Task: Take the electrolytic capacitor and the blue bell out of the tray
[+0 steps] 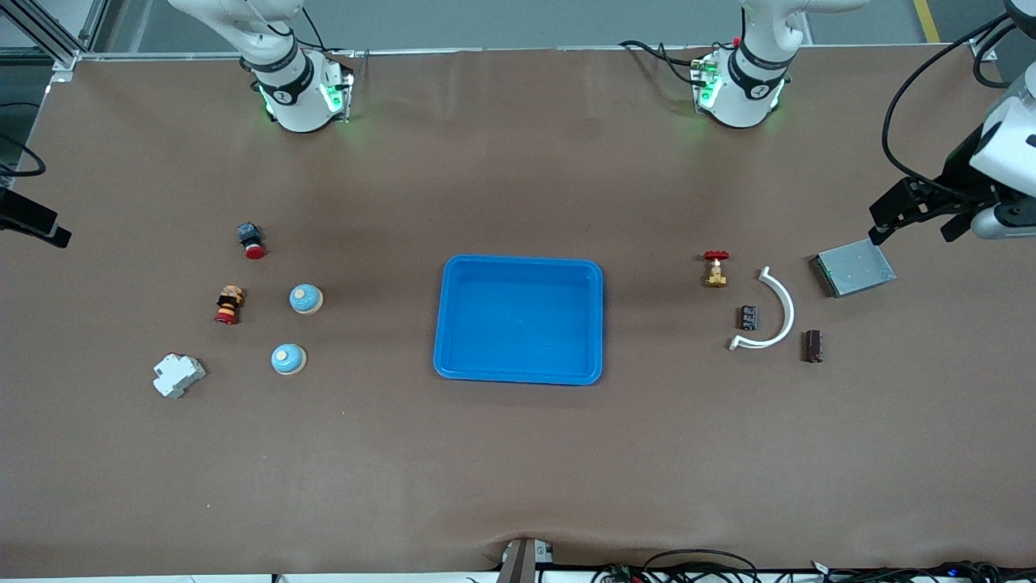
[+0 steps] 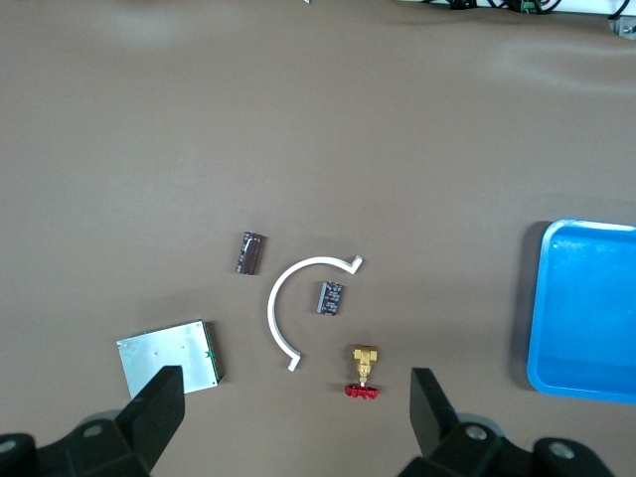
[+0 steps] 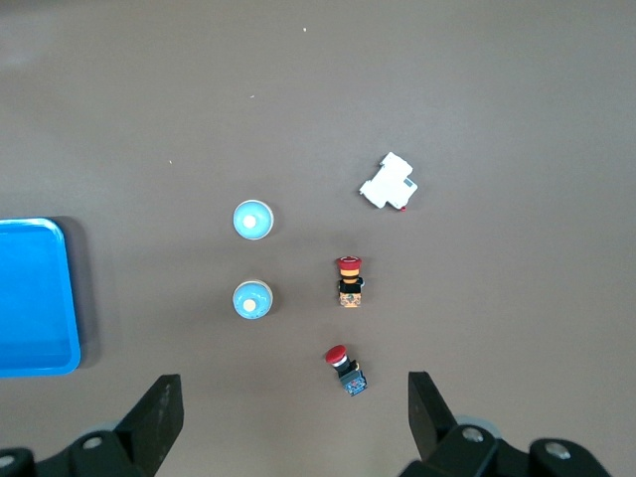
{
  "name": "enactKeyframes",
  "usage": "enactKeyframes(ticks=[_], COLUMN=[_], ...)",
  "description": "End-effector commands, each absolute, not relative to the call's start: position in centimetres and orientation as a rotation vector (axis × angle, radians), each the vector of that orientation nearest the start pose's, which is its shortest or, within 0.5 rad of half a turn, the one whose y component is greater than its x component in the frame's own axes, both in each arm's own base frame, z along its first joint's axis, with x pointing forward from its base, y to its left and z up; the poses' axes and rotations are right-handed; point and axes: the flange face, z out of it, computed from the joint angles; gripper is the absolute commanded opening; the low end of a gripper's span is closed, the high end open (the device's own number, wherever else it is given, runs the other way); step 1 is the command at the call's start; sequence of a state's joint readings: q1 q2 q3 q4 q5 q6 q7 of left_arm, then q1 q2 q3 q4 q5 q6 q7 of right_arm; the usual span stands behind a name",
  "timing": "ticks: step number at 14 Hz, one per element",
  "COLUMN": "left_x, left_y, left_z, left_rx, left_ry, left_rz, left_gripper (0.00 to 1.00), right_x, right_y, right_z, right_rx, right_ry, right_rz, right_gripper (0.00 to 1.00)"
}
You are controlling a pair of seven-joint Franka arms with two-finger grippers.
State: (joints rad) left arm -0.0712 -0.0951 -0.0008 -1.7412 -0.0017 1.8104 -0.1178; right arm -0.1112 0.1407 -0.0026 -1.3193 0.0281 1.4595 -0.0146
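Observation:
Two blue dome bells point(image 1: 306, 299) point(image 1: 287, 359) stand on the table toward the right arm's end; both show in the right wrist view point(image 3: 252, 299) point(image 3: 252, 220). A black capacitor point(image 1: 749, 317) point(image 2: 331, 297) and a dark brown capacitor point(image 1: 812, 346) point(image 2: 249, 252) lie toward the left arm's end. An empty blue tray point(image 1: 453, 324) sits mid-table. My left gripper point(image 1: 914, 231) point(image 2: 296, 376) is open and empty, high over the left arm's end. My right gripper point(image 1: 32, 220) point(image 3: 294, 379) is open and empty, high over the bells' area.
A brass valve with a red wheel point(image 1: 715, 269), a white curved strip point(image 1: 781, 312) and a silver board point(image 1: 854, 267) lie by the capacitors. A white breaker point(image 1: 178, 376) and two red-capped push buttons point(image 1: 251, 240) point(image 1: 229, 304) lie by the bells.

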Motion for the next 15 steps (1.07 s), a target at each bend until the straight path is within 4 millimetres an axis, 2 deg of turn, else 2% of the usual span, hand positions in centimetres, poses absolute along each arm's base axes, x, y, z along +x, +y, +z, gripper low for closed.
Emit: enactKeyframes(ticks=[1,4,6,8,15], left_x=[53.8,53.6,54.6,55.4,55.4], left_y=[-3.8,-4.0,-4.0,-4.3,-3.7], left_z=[63.1,65.2,66.0,65.9,65.6], left_rx=[-3.16,-3.149,-3.14,-3.14,-3.142], left_ry=[-0.053,-0.051,-0.05,-0.046,-0.048], left_rz=[-0.32,-0.294,-0.27,-0.22,-0.207], left_gripper=[1.0,1.0,1.0,1.0,1.0], right_x=[57.7,57.8,57.8,57.8,57.6], right_y=[-6.4,-6.4,-6.4,-6.4,-6.3], right_z=[65.9,65.8,65.8,65.7,65.9], right_rx=[-3.109,-3.109,-3.109,-3.109,-3.108], right_ry=[0.1,0.1,0.1,0.1,0.099], right_rz=[-0.025,-0.023,-0.023,-0.021,-0.023], right_gripper=[1.0,1.0,1.0,1.0,1.0])
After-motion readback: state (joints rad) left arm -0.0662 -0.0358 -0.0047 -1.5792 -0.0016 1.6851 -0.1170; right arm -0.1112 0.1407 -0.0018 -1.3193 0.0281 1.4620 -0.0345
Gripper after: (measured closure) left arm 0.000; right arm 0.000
